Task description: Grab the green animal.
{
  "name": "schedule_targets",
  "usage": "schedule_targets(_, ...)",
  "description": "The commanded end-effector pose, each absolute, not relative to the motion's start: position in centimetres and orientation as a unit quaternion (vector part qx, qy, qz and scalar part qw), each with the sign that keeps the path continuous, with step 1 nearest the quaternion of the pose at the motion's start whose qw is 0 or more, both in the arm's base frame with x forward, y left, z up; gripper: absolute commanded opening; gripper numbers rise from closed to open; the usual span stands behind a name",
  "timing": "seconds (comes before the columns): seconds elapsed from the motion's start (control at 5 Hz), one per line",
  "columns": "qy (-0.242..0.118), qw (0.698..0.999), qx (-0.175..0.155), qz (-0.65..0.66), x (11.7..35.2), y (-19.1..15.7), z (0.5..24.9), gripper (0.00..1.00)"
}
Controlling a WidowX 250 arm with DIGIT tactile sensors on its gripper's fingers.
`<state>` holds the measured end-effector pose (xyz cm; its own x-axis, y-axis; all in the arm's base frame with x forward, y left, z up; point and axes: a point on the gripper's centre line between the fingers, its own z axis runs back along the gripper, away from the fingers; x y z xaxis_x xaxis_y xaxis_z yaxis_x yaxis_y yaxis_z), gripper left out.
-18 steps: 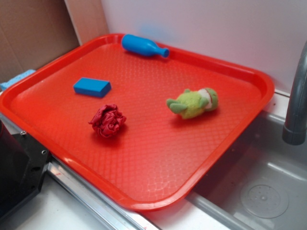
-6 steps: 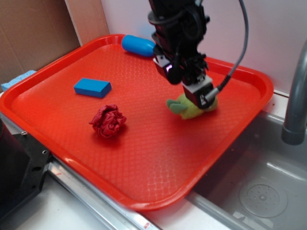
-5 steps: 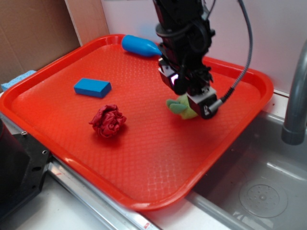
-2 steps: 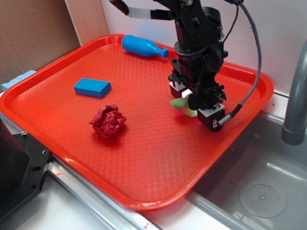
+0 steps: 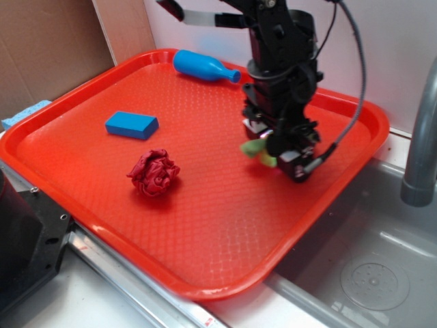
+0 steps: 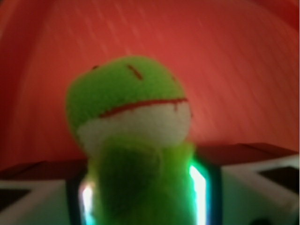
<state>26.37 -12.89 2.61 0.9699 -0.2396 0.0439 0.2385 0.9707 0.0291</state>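
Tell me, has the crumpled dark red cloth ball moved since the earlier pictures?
No. The dark red cloth ball lies at the same spot, just below the blue block.

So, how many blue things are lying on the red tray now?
2. A blue bottle lies at the tray's far edge, and a blue block lies on its left part, behind the red cloth ball. The arm could hide a small one.

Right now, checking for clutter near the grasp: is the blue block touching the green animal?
No, the blue block lies far across the tray from the green animal.
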Motion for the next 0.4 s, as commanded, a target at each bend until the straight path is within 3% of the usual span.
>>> schedule_targets(0.0, -0.049, 0.998, 0.005, -0.038, 24.5, -9.3, 10.8, 0.00)
schedule_targets(0.2, -0.051, 0.999, -0.017, 0.004, 22.5, -6.6, 13.8, 0.00)
